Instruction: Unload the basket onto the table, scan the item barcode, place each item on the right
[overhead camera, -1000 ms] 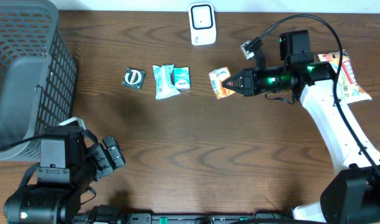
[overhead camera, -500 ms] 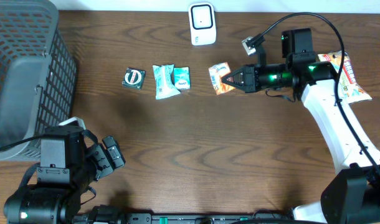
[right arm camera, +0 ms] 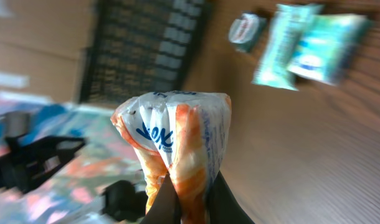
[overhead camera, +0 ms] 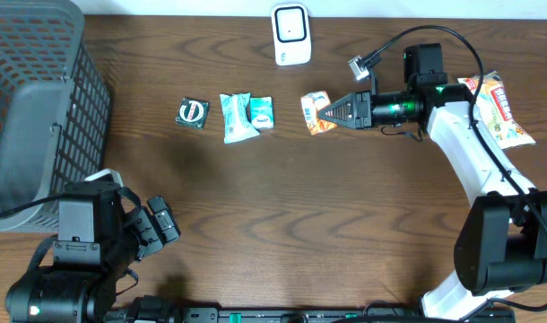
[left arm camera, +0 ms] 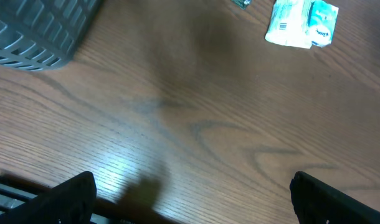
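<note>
The right end effector [overhead camera: 325,112] is clamped shut on an orange-and-white snack packet [overhead camera: 315,109], gripping it by 1 end near the far side of the wooden worktop [overhead camera: 345,215]. From overhead, we see the arm reaching in from the right with the packet pointing left. The packet is in front of and slightly to the right of the white scanner [overhead camera: 291,34], which stands at the worktop's far edge. Packet and scanner are apart.

The right wrist camera shows the packet in the middle of the view, with blue lettering on a white panel and orange down its sides. Its lower end is pinched between the 2 dark fingers [right arm camera: 222,198].

3 more items lie in a row left of the held packet: a small teal packet [overhead camera: 262,111], a larger teal-and-white packet [overhead camera: 237,117] touching it, and a dark square packet [overhead camera: 193,112] further left. A grey mesh basket [overhead camera: 31,108] fills the far left corner. A red-and-white snack bag [overhead camera: 499,109] lies at the right edge, beside the right arm.

The left end effector [overhead camera: 159,230] sits at the near left, well apart from every item, its jaws spread wide around bare wood. Its wrist camera shows 1 dark finger [left arm camera: 71,194] in each lower corner, the teal packets at upper right and the basket's corner at upper left.
</note>
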Available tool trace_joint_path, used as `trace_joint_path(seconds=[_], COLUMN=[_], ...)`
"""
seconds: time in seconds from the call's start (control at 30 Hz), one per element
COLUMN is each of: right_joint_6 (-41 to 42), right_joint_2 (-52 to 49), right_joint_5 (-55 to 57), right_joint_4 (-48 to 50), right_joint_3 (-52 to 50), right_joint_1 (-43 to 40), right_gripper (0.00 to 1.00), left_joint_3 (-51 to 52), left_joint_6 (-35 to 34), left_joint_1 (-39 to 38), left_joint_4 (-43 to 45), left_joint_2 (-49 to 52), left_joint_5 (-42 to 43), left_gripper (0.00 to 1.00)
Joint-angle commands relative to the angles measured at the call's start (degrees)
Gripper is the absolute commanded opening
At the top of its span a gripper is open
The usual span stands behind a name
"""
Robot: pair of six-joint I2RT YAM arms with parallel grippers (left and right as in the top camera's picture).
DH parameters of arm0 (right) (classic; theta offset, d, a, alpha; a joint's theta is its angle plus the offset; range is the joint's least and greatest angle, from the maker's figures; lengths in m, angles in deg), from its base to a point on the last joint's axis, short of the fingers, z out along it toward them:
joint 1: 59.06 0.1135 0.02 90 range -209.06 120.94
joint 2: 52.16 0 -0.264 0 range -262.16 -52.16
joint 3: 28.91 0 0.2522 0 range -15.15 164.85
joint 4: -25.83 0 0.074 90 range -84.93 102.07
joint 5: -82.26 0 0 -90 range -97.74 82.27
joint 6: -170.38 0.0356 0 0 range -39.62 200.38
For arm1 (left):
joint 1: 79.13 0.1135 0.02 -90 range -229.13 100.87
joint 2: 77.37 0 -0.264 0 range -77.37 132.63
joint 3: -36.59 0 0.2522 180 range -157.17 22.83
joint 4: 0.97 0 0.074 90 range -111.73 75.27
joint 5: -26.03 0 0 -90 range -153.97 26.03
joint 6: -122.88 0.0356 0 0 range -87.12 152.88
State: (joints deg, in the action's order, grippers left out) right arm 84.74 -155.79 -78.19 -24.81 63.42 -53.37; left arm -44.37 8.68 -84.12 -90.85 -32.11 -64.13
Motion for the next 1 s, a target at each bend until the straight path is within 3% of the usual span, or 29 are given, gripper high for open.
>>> trace_joint_path(seconds=[0.0, 0.97], right_joint_6=[-1.7, -1.6], right_joint_2=[-0.3, -0.3], right_joint_5=[-15.3, -14.7], right_joint_4=[1.8, 1.9], right_joint_3=[0.0, 0.0], right_joint_1=[-0.1, 0.0], right_gripper=[0.01, 0.01], left_joint_3=[0.0, 0.0], left_joint_6=[-0.3, -0.3], left_joint_1=[-0.1, -0.1], left_joint_4=[-0.2, -0.2], left_joint_2=[0.0, 0.0], left_joint_5=[-0.3, -0.3], left_gripper=[0.98, 0.98])
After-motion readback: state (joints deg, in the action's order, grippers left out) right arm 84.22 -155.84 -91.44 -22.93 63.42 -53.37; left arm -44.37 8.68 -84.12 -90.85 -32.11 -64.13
